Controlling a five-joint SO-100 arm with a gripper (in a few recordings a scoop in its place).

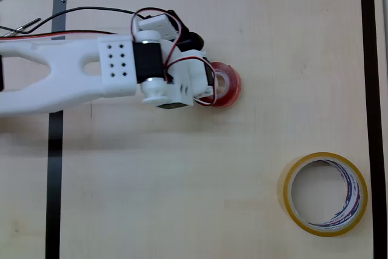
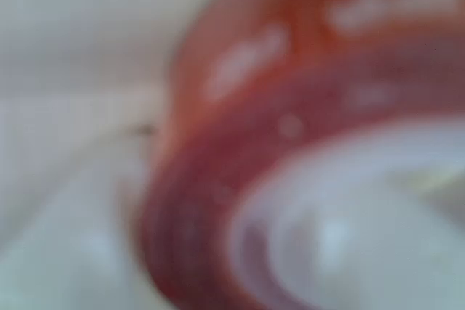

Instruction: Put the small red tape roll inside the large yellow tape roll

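While the gripper (image 1: 213, 84) sits right over the small red tape roll (image 1: 229, 84) and I cannot tell if its jaws are open or closed, the roll looks light, stiff and smooth, best pinched across its wall, well apart from the large yellow tape roll (image 1: 323, 193).

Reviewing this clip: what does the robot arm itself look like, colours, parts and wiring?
In the overhead view the arm is white plastic: a forked link with an oval cut-out, then a block with a grid of small round holes. Black servo bodies sit between the white parts. Red and black cables loop along it to the wrist.
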